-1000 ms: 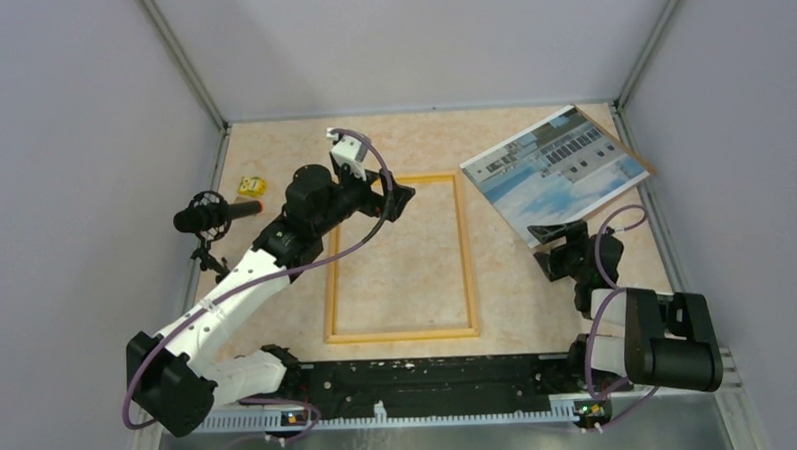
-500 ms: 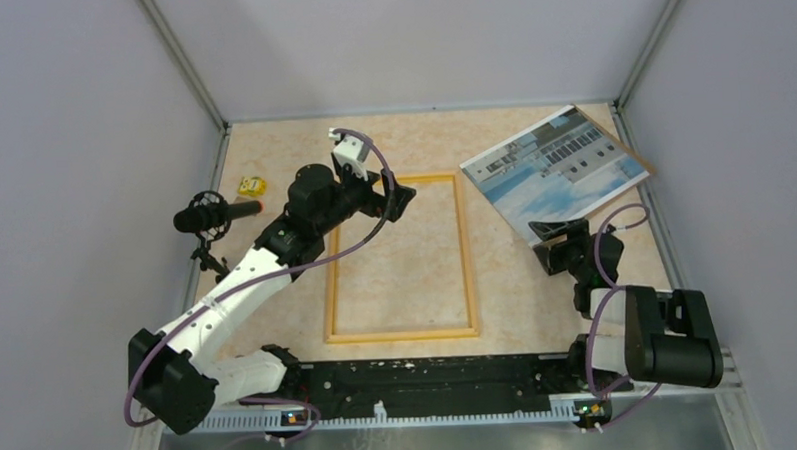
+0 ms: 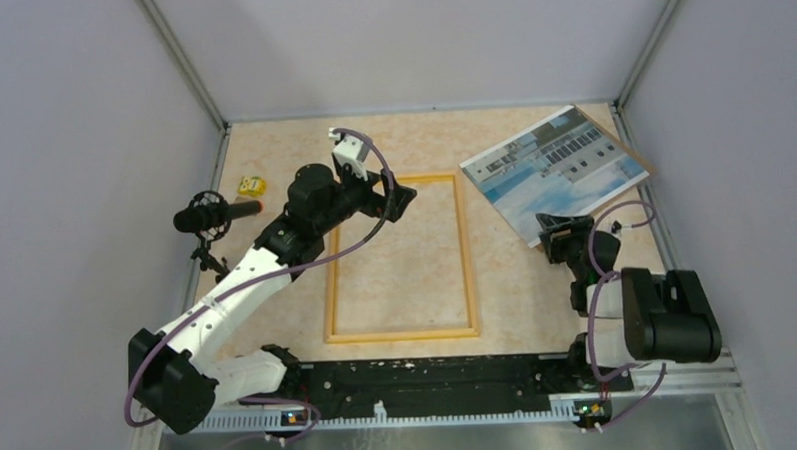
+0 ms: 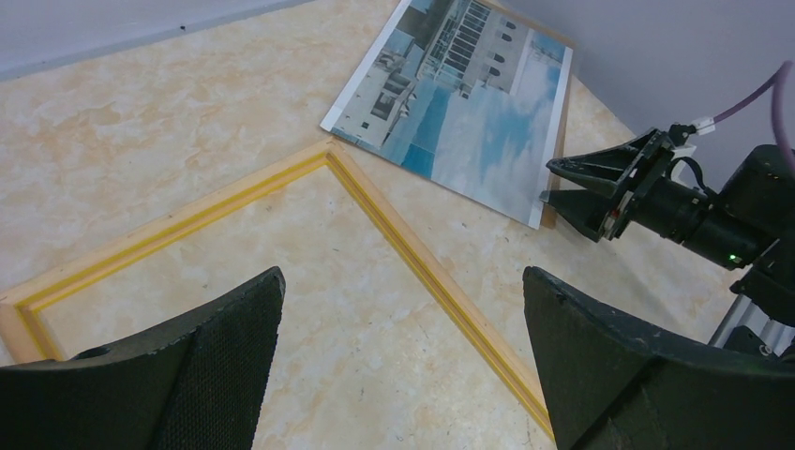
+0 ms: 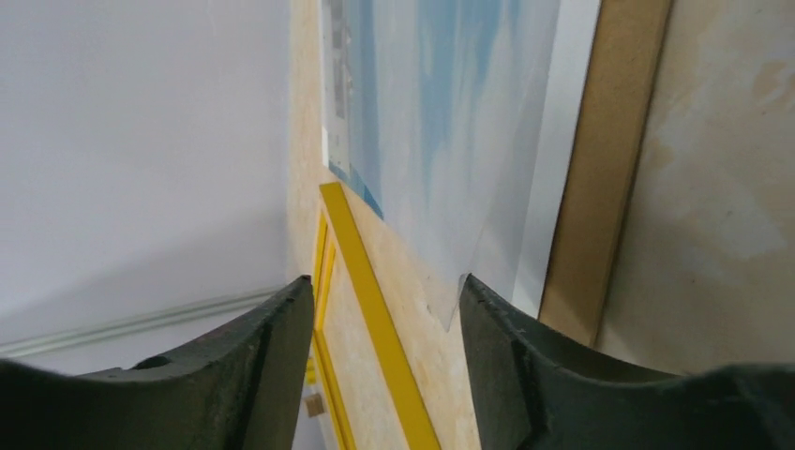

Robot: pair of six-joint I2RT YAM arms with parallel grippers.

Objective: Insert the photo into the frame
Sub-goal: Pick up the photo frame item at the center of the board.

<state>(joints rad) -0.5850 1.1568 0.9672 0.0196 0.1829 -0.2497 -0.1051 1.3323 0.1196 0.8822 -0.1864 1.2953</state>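
The frame, a narrow yellow-orange border, lies flat mid-table and shows too in the left wrist view and right wrist view. The photo, a white building over blue water, lies face up at the back right on a brown board. My left gripper hovers wide open over the frame's far side, nothing between its fingers. My right gripper sits low at the photo's near corner, jaws apart. That corner lies just beside one finger, not pinched.
A black microphone on a small stand and a small yellow object sit at the left wall. Grey walls close the table on three sides. A black rail runs along the near edge. The brown board juts out past the photo.
My right gripper has slid forward to the photo's near corner and its jaws have narrowed. The left arm has not moved.
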